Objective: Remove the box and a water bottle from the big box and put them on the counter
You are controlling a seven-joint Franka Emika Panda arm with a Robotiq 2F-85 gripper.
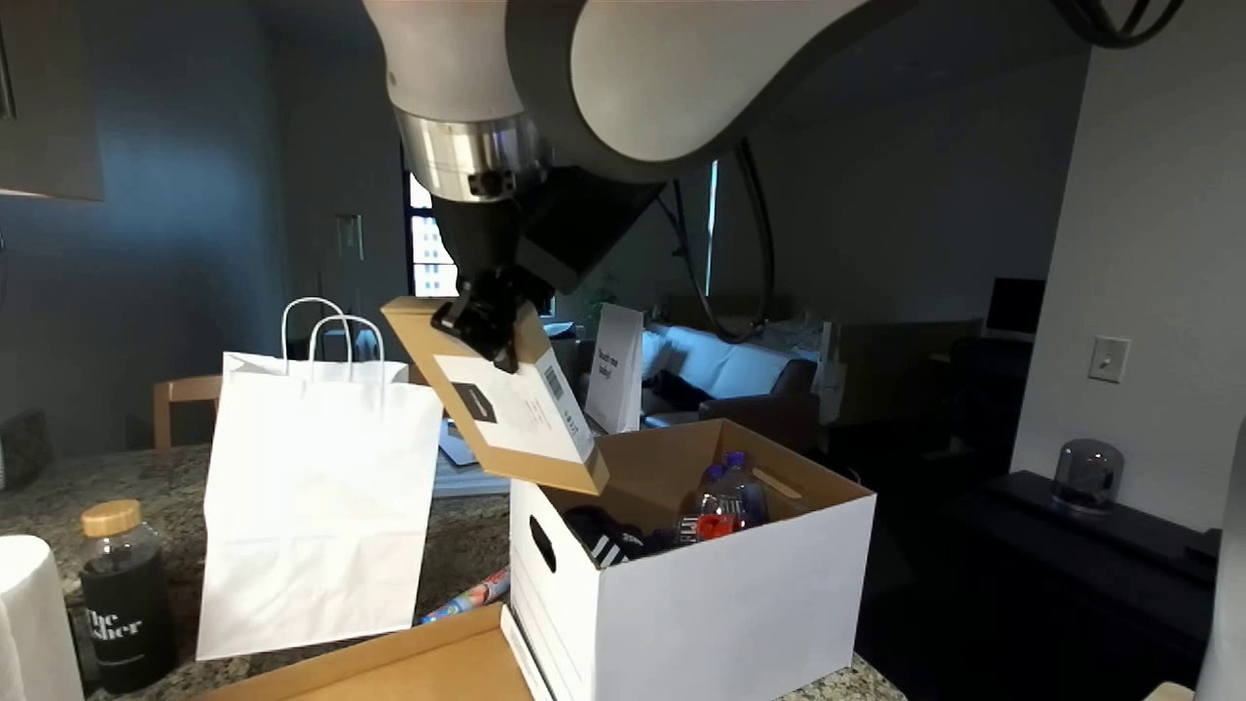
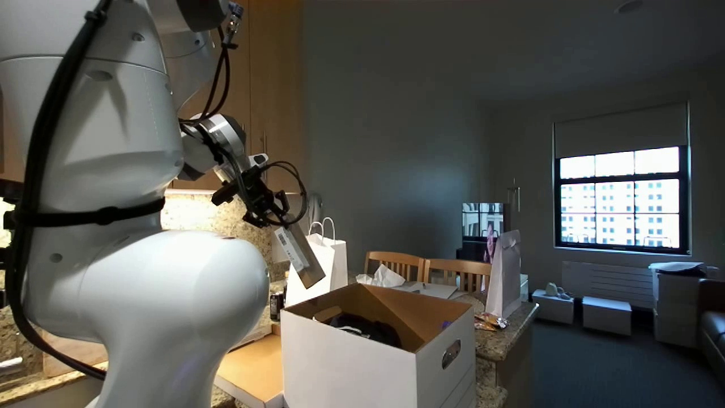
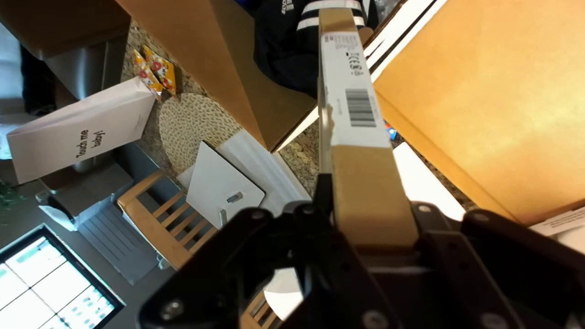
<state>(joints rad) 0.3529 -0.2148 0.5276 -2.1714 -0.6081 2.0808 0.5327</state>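
My gripper (image 1: 484,334) is shut on one end of the small tan box (image 1: 516,409) with a white label. It holds the box tilted in the air, its lower corner over the big box's near rim. The small box also shows in the wrist view (image 3: 358,100). The big white box (image 1: 730,604) stands open on the speckled stone counter (image 2: 512,340). Inside it, a clear water bottle (image 1: 725,501) with a blue cap and red label stands beside another capped bottle. Dark striped cloth (image 1: 599,531) lies near them. The bottles' lower parts are hidden.
A tan-lined lid (image 1: 409,662) lies beside the big box. A white paper bag with handles (image 1: 321,506) and a dark jar (image 1: 127,594) stand beyond the lid. A white printed bag (image 2: 504,272) and snack packets (image 2: 491,321) are at the counter's far end.
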